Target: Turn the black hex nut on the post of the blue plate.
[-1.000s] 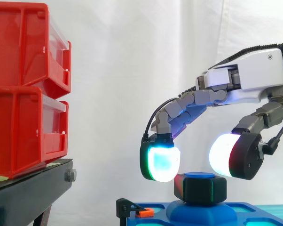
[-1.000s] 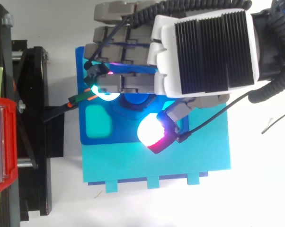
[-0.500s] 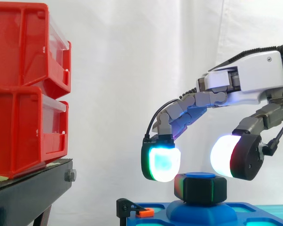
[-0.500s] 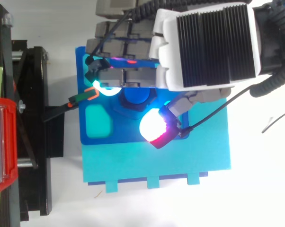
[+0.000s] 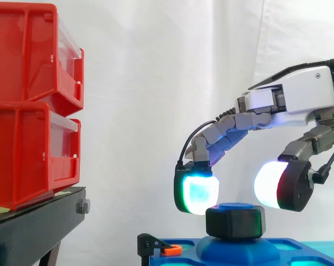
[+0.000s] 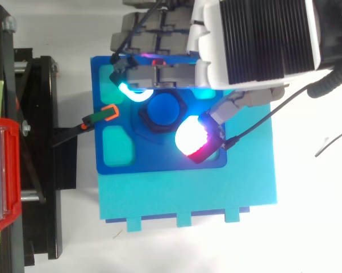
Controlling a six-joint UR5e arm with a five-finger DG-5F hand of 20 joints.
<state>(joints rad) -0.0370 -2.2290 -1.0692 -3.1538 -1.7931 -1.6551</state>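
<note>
Currently hand hovers spread over black hex nut, gripping nothing.
Nut sits on the post at the middle of the blue plate; glowing pads flank it from above, likely poised to pinch and twist.

In the top view the hand has slid toward the top edge and slightly to the right. This uncovers the round blue top of the post and most of the black hex nut around it, both of which lay largely under the hand a second ago. In the side view the hand has moved a little toward the right edge. The nut's visible corner, earlier near its left side there, now stands near its right, so it seems to have turned slightly.
</note>
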